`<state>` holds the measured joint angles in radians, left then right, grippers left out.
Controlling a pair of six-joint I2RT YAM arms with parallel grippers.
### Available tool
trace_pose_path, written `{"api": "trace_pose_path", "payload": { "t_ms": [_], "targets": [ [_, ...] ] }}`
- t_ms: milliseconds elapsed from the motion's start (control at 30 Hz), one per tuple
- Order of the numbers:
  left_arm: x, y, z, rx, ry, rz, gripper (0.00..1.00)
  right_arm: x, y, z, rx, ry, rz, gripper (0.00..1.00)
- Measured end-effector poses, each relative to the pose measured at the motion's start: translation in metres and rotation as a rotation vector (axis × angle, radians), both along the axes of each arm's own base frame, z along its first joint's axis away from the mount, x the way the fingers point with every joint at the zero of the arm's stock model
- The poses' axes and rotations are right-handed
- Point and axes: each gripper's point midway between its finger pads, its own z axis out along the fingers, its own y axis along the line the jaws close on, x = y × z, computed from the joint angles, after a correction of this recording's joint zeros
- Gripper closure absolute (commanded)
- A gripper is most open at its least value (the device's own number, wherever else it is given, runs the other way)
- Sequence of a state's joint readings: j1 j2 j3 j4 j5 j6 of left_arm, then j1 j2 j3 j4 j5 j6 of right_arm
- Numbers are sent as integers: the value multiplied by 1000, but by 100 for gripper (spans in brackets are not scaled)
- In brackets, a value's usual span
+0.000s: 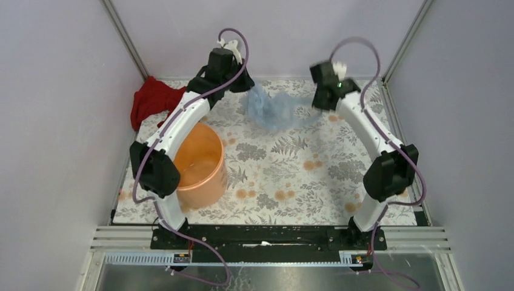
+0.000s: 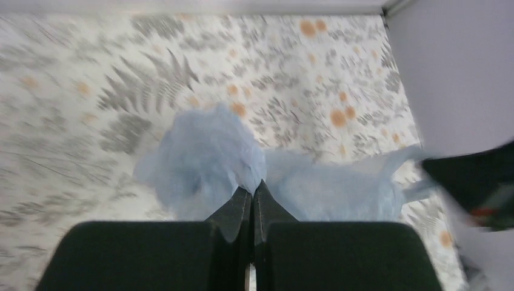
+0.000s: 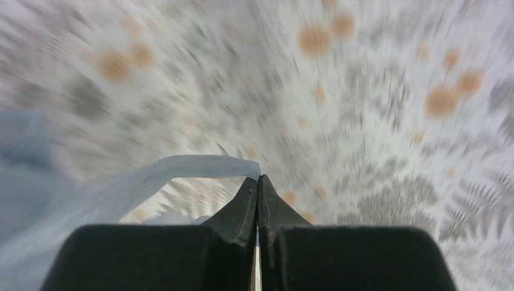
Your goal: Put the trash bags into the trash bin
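Editor: Overhead view, what do we run?

Stringer: Pale blue trash bag (image 1: 273, 109) strung between two arms, beyond the trash bin (image 1: 213, 182) and to its right, apparently lifted off the flowered table (image 1: 291, 176). On the end nearer the bin, the left pincer (image 1: 242, 82) holds the bunched part. The right pincer (image 1: 318, 100) holds the end farther from the bin. A red cloth (image 1: 151, 100) lies behind the bin, on its other side.

Editor: Left wrist view?

Stringer: Jaws pressed together on a pinch of film, with the crumpled bulk drooping past them.

Editor: Right wrist?

Stringer: Blurred. Jaws closed on one thin strip, probably a handle loop.

Editor: Risks?

Stringer: That strip, in my judgement. Film this slick could slide out or tear if the arms pull apart on the way to the bin. And the bag looks about as big as the bin's mouth. A loose tail could drape over the rim or snag there rather than drop inside.
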<state>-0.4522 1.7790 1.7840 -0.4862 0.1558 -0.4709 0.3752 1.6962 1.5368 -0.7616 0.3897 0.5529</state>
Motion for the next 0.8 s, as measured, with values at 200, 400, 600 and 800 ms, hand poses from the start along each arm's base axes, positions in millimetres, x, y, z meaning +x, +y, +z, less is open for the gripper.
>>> {"api": "trace_pose_path", "payload": {
  "t_ms": [200, 400, 600, 800],
  "targets": [
    [-89, -24, 100, -16, -386, -106, 100, 1, 83, 261, 26, -667, 293, 100],
    [-109, -3, 165, -168, -519, -47, 100, -75, 38, 257, 82, -880, 335, 100],
    [-34, 14, -94, 104, 79, 37, 100, -44, 64, -34, -80, -152, 424, 100],
    [11, -43, -10, 24, 30, -110, 100, 35, 41, 69, -26, -190, 315, 100]
  ]
}}
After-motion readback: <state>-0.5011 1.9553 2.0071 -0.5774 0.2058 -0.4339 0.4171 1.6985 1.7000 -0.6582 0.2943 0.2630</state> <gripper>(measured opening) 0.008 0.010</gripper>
